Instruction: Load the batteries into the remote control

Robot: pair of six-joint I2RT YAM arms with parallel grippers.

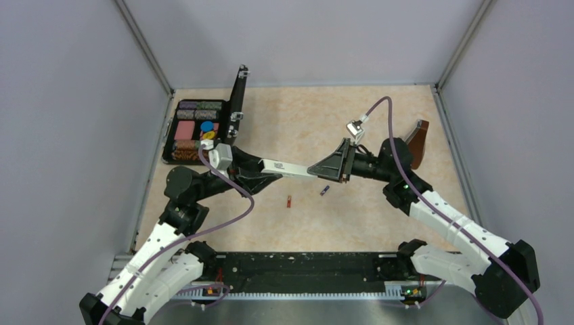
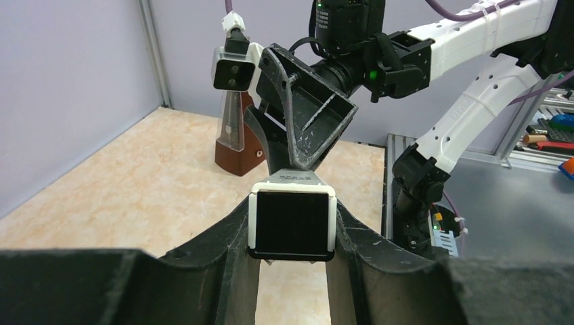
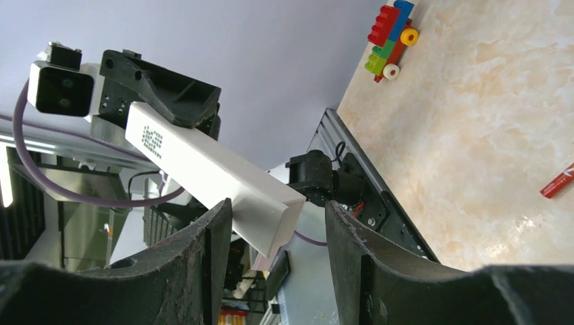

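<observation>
The remote control [image 1: 288, 168] is a slim white bar held in the air between both arms. My left gripper [image 1: 267, 169] is shut on its left end. In the left wrist view the dark end face of the remote [image 2: 291, 223] sits clamped between my left gripper's [image 2: 291, 218] fingers. My right gripper [image 1: 323, 169] is open around the remote's other end [image 3: 223, 176]. In the right wrist view my right gripper [image 3: 277, 206] shows a gap on the right side. The reddish battery [image 1: 289, 201] and the dark purple battery [image 1: 325, 190] lie on the table below. The reddish battery also shows in the right wrist view [image 3: 558, 181].
An open black case [image 1: 196, 128] of coloured chips stands at the back left, its lid [image 1: 237, 101] upright. A brown wooden metronome [image 1: 416, 143] stands behind the right arm and shows in the left wrist view [image 2: 237, 145]. Stacked toy blocks [image 3: 391, 37] lie far off.
</observation>
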